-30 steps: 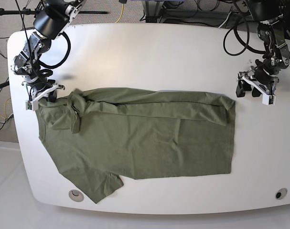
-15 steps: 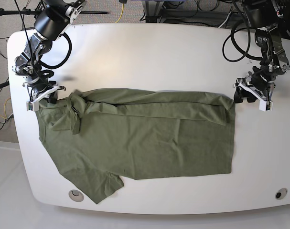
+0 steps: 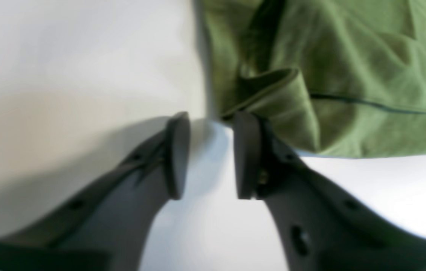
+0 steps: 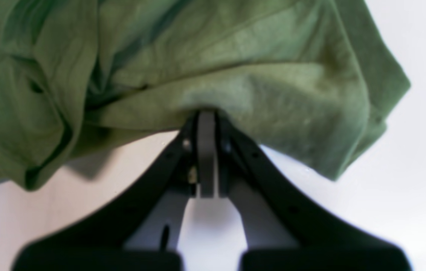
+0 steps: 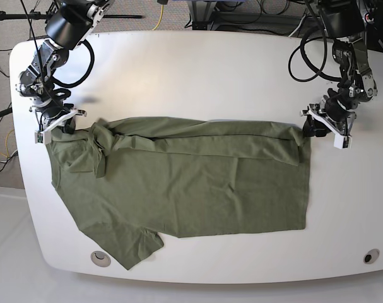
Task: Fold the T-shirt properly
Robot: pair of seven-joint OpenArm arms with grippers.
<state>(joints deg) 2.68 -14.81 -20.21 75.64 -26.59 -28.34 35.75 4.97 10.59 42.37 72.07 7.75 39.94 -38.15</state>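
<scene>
Left wrist view: my left fingers (image 3: 207, 154) stand at a narrow gap with only bare white worktop (image 3: 66, 75) between them. The olive T-shirt (image 3: 348, 67) corner fold lies just beside and touching the outer side of one finger (image 3: 246, 154), not between the two. Risk: if they pinch from here, they pinch air or just nudge the hem aside, because the cloth sits off to one side of the gap. One shirt, two fingers, no other items.

Right wrist view: my right fingers (image 4: 207, 150) are pressed together and the T-shirt's (image 4: 235, 75) bunched edge sits at their tips, so I judge it gripped. The bite looks shallow, only the fold edge. Risk: a lift or pull could slip the fabric out, or grab one layer only and leave the rest behind. One shirt, one closed finger pair.

Base view: T-shirt (image 5: 178, 183) lies flat across the worktop (image 5: 197, 69), top edge already folded over, one sleeve sticking out bottom left. Left fingers (image 5: 318, 126) at the shirt's hem corner, right fingers (image 5: 55, 123) at the collar end. Risk: if only one end is held, the fold drags skewed. Count: one shirt, two arms, two round holes in the worktop's front edge (image 5: 100, 257).
</scene>
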